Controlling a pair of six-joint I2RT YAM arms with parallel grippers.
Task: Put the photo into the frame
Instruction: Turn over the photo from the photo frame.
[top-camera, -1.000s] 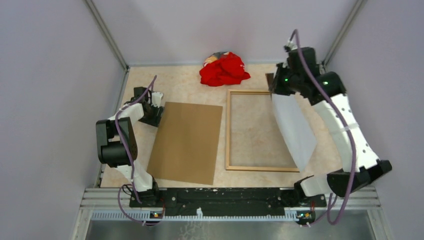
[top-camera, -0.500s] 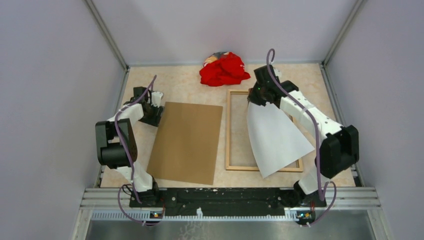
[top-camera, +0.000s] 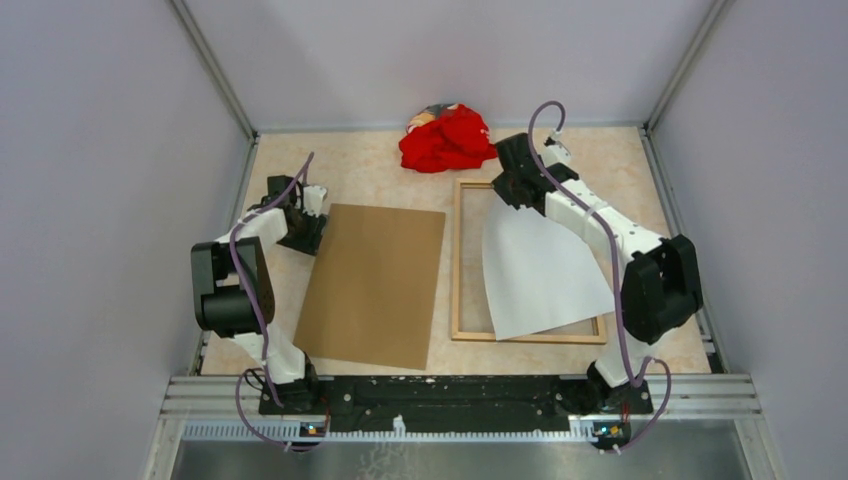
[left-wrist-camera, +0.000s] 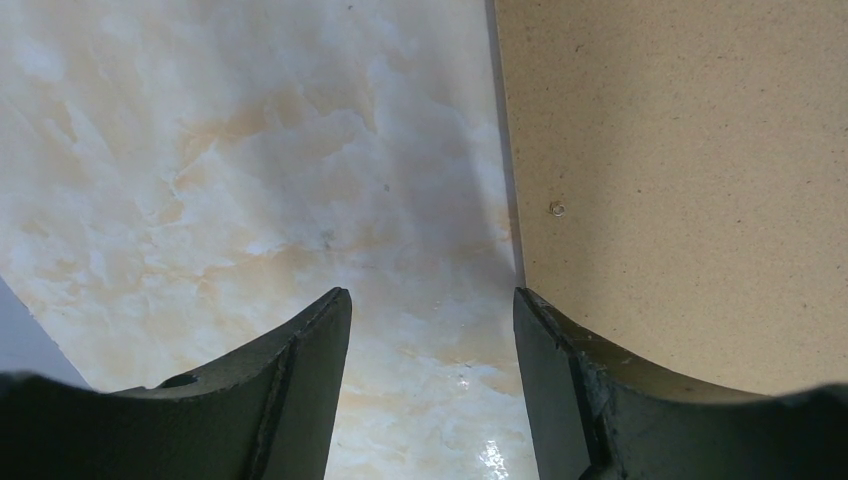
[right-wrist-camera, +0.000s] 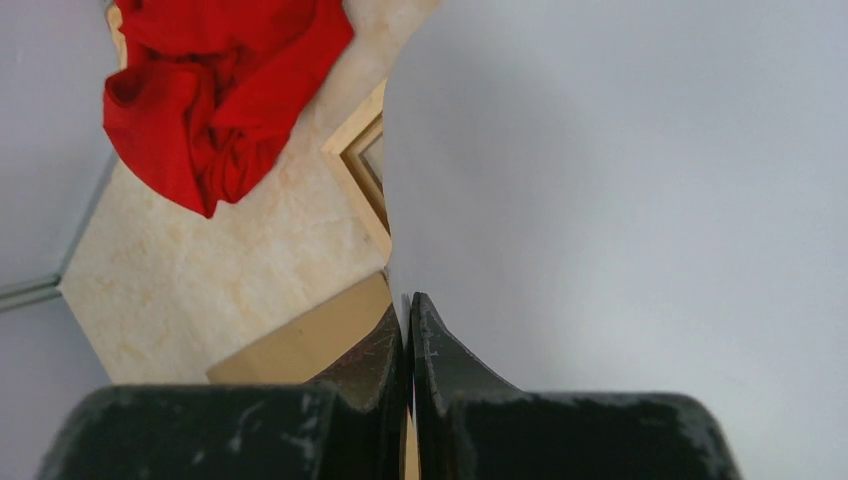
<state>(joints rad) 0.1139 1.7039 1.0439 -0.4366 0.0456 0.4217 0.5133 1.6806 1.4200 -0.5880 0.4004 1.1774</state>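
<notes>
The photo (top-camera: 545, 270) shows only its plain white reverse and hangs slanted over the right part of the frame (top-camera: 459, 262), its lower corner past the frame's near strip. My right gripper (top-camera: 512, 192) is shut on the photo's far edge, above the frame's far strip. In the right wrist view the white sheet (right-wrist-camera: 640, 180) fills the right side, pinched between my right gripper's (right-wrist-camera: 409, 305) jaws, with a frame corner (right-wrist-camera: 362, 170) beside it. My left gripper (top-camera: 310, 228) is open and empty, low at the brown board's far left corner; in the left wrist view it (left-wrist-camera: 432, 305) straddles bare table.
A plain brown board (top-camera: 374, 284) lies left of the frame; its edge shows in the left wrist view (left-wrist-camera: 690, 170). A crumpled red cloth (top-camera: 447, 138) lies at the back centre, also in the right wrist view (right-wrist-camera: 215, 90). Grey walls enclose the marbled table (top-camera: 370, 170).
My right arm swung left from the far right corner, carrying the photo from beside the frame to over it and lowering it flatter. The left arm has not moved.
</notes>
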